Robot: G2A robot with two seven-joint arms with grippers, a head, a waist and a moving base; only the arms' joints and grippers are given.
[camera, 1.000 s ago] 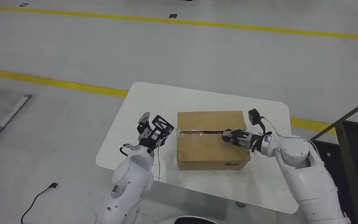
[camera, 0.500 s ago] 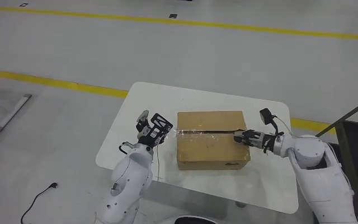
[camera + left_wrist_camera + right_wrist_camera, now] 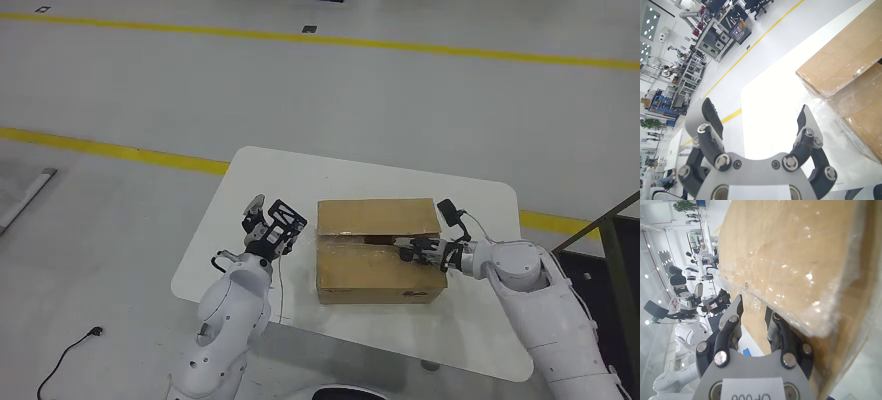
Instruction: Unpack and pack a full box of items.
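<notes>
Box (image 3: 375,285) interior a dark slit between flaps (image 3: 378,216), right gripper (image 3: 404,250) alongside

A box (image 3: 380,262) sits mid-table (image 3: 260,180). The left claw (image 3: 272,222) hangs just beside the box's left end, while the right claw (image 3: 405,248) lies on top at the seam, near the right end.

**Right gripper back over the box, far flap raised**
Half a second ago the right gripper (image 3: 408,250) had drawn back to the end edge of the box (image 3: 365,275). It has now come in over the top again, close to where it was a second ago. Just beyond the parted fingers (image 3: 738,308), the far flap (image 3: 378,213) has lifted off the seam, and a dark gap has opened beneath it.
</notes>
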